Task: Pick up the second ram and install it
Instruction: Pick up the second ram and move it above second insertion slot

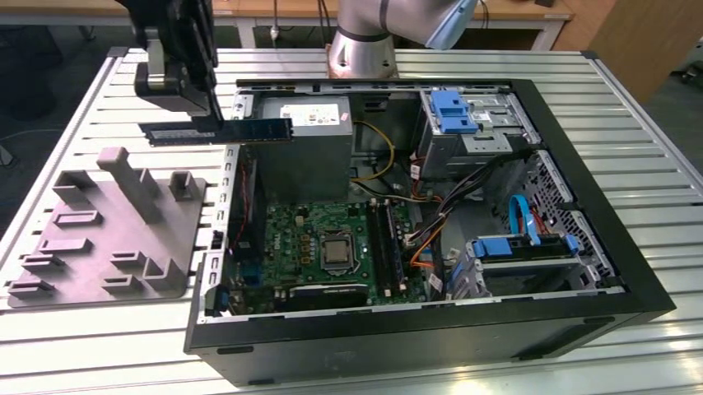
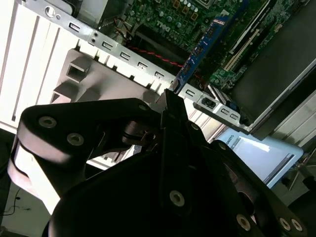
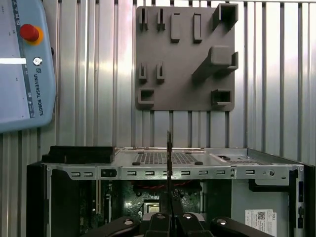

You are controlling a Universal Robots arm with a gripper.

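The second ram (image 1: 220, 132) hangs level in the air, a dark narrow stick, over the left wall of the open computer case (image 1: 615, 271). My gripper (image 1: 209, 122) is shut on its middle from above. In the first wrist view the ram (image 3: 169, 163) shows edge-on as a thin upright line between the fingers (image 3: 159, 221), above the case's back wall. The second wrist view has the stick's edge (image 2: 173, 106) jutting from the black gripper (image 2: 170, 126). Inside the case lies the green motherboard (image 1: 329, 247) with its long memory slots (image 1: 387, 239) to the exterior view's right of the processor socket.
A grey holder block (image 1: 110, 230) with upright posts stands on the slatted table (image 1: 66, 346), at the exterior view's left of the case; it looks bare (image 3: 185, 57). A teach pendant (image 3: 22, 64) lies on the table. The power supply (image 1: 313, 140), cables and blue drive bays (image 1: 450, 111) crowd the case.
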